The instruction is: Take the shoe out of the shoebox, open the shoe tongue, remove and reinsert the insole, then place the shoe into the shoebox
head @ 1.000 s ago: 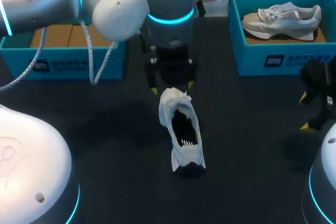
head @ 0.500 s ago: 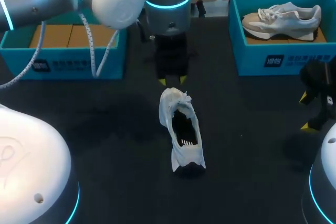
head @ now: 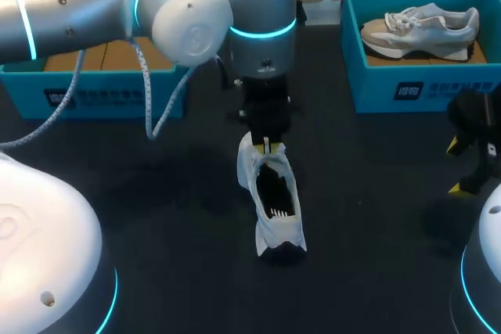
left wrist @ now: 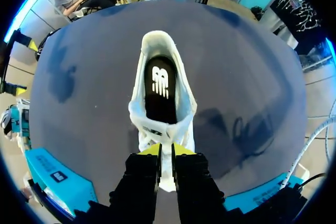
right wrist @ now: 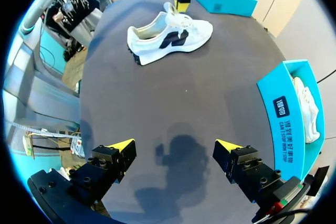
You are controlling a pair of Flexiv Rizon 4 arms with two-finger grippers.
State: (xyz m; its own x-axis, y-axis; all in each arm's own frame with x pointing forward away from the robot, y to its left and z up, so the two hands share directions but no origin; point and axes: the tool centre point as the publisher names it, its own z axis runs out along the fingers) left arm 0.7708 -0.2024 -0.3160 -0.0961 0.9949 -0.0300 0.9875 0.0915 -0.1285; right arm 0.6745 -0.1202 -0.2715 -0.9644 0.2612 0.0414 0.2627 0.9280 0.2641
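White shoe (head: 272,193) upright mid-table; your left gripper (head: 267,145) is clenched on its tongue (left wrist: 167,165). Right gripper (right wrist: 174,144) is spread wide, well apart.

Pincer (left wrist: 166,151) tight on shoe tongue (left wrist: 166,178) (white)

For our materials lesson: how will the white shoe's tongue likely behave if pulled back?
Probably floppy: the tongue is pinched thin in the left gripper. Nothing pins the shoe, so it may drag along rather than stay put.

The left arm (head: 188,13) covers much of the left-hand shoebox (head: 102,95) behind it
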